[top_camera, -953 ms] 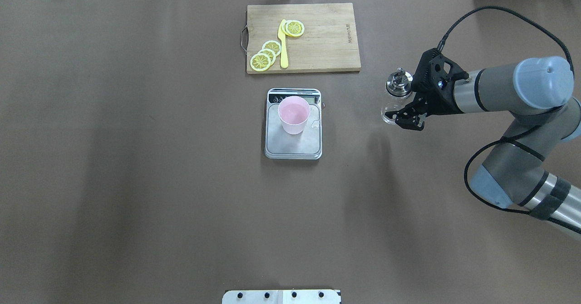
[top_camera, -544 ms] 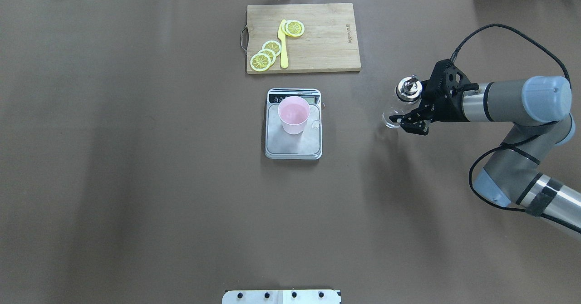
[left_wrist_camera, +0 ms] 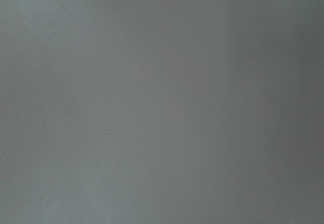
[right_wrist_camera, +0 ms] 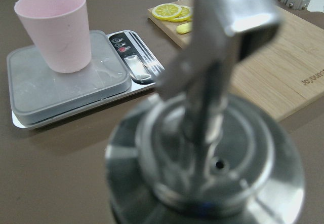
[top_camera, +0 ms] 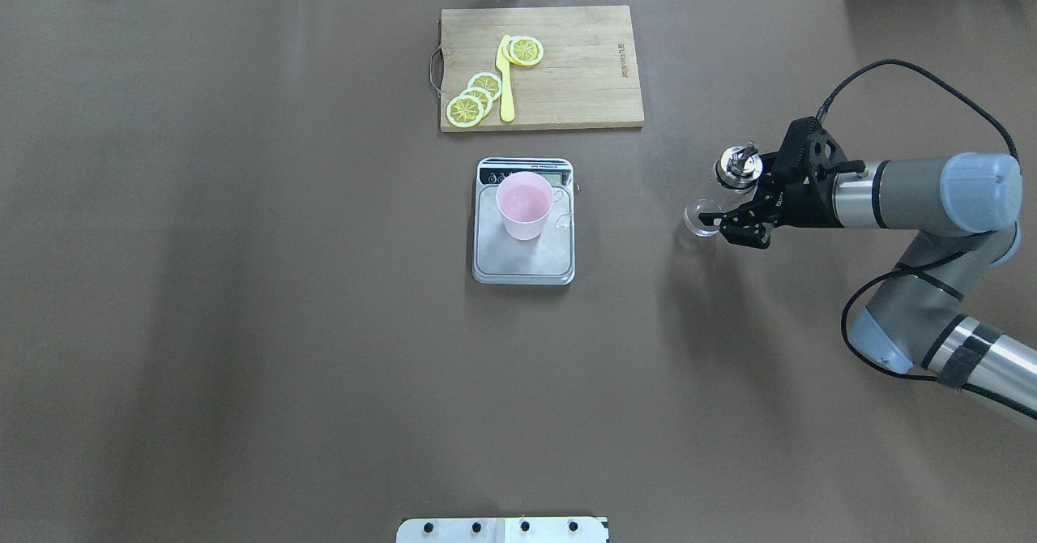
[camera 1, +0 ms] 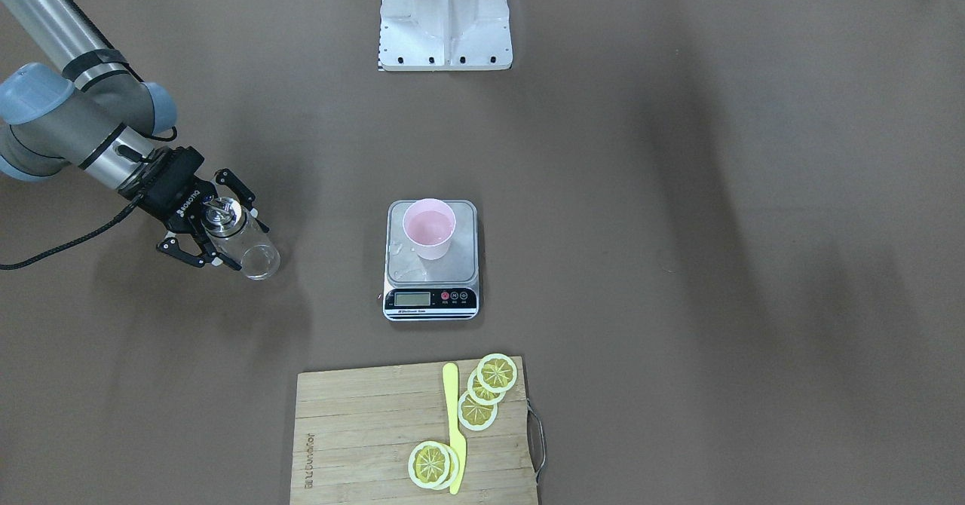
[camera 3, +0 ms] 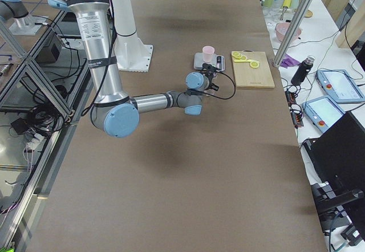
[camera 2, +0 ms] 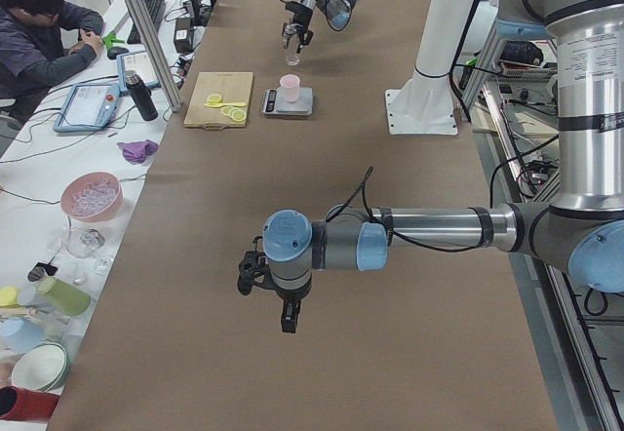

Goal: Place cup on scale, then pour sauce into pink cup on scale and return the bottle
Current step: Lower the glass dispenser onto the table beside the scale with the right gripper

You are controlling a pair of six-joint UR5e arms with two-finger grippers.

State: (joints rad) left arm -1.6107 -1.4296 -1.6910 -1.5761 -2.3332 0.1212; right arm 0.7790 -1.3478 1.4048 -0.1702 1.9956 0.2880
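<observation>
a: cup [top_camera: 524, 205] sits on the scale [top_camera: 523, 266]. i'm on the return step, i reckon; my right gripper [camera 1: 235, 240] clasps the bottle [top_camera: 721, 192], well right of the scale.
b: lower it upright, then release. left gripper [camera 2: 268, 293]: i can't tell.

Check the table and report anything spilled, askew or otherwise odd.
Clear droplets lie on the scale's steel platform beside the pink cup, as if some of the pour missed. The cup stands upright, and the bottle in the right gripper looks intact. Nothing else stands out.
</observation>
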